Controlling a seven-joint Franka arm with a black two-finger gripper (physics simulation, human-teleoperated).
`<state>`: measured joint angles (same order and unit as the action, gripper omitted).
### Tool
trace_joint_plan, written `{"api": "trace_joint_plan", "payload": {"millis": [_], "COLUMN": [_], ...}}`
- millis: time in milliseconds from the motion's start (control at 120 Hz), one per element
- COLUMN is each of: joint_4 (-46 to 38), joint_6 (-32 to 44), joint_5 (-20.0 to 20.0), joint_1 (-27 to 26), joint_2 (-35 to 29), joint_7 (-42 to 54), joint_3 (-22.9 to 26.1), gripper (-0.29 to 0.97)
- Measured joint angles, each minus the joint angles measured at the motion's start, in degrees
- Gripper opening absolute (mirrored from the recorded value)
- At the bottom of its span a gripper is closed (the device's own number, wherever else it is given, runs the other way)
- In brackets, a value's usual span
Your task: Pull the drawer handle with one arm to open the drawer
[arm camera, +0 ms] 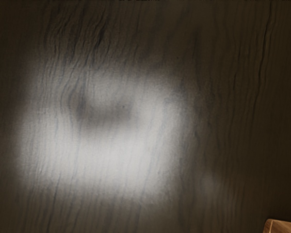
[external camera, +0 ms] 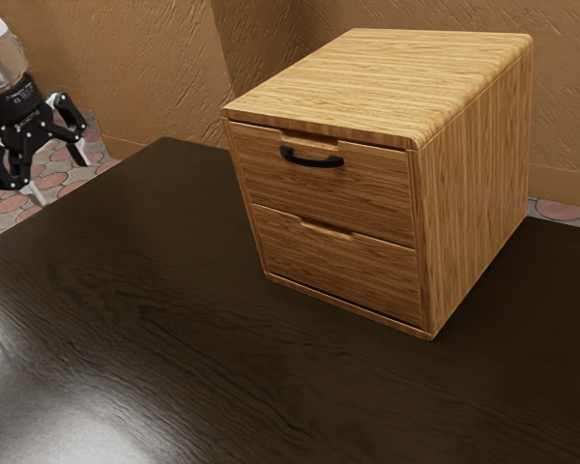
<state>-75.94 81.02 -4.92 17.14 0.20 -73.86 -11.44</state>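
The dark wooden table [external camera: 126, 367] is taking up most of the exterior view, and one light wooden cabinet [external camera: 474, 174] is standing on it toward 2 o'clock of the table's middle, turning its front toward 8 o'clock. The cabinet is carrying two drawers, one above the other. The top drawer [external camera: 367, 198] and the lower drawer [external camera: 358, 266] are both sitting flush in the carcass, so by my reading nothing is open yet. One arm is working here, and its single black gripper [external camera: 53, 169] is hanging at the 10 o'clock corner of the exterior view, over the table's far edge and well apart from the cabinet. Its two fingers are standing spread with nothing between them. One black drawer handle [external camera: 311, 159] is sitting at the upper edge of the top drawer's front. From the jaws it is lying out toward 3 o'clock, at about their own height. Its long axis is running level along the drawer front, from 9 to a little past 3 o'clock. The approach is therefore looking like a long sideways reach, with the fingers closing from above and below the bar. The lower drawer is offering only a shallow notch in its top edge. In the wrist view the hand is looking down on bare tabletop, with one cabinet corner [arm camera: 282, 227] just showing.
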Motion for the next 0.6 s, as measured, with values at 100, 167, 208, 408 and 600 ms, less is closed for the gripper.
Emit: {"api": "trace_joint_plan", "payload": {"millis": [100,167,208,408,600], "joint_4": [0.0,-0.07,-0.07,5.37,3.42], "joint_6": [0.0,0.01,0.0,-0.15,6.0], "joint_5": [-0.16,-0.61,-0.93,-0.62,-0.45], "joint_1": [0.5,0.59,0.63,-4.86,-16.41], "joint_2": [0.0,-0.04,-0.03,-4.38,-3.1], "joint_7": [-0.04,-0.05,-0.05,-0.59,-2.16], "joint_3": [-0.12,-0.42,-0.62,0.49,4.95], "gripper": [0.66,0.66,0.66,0.65,0.65]}}
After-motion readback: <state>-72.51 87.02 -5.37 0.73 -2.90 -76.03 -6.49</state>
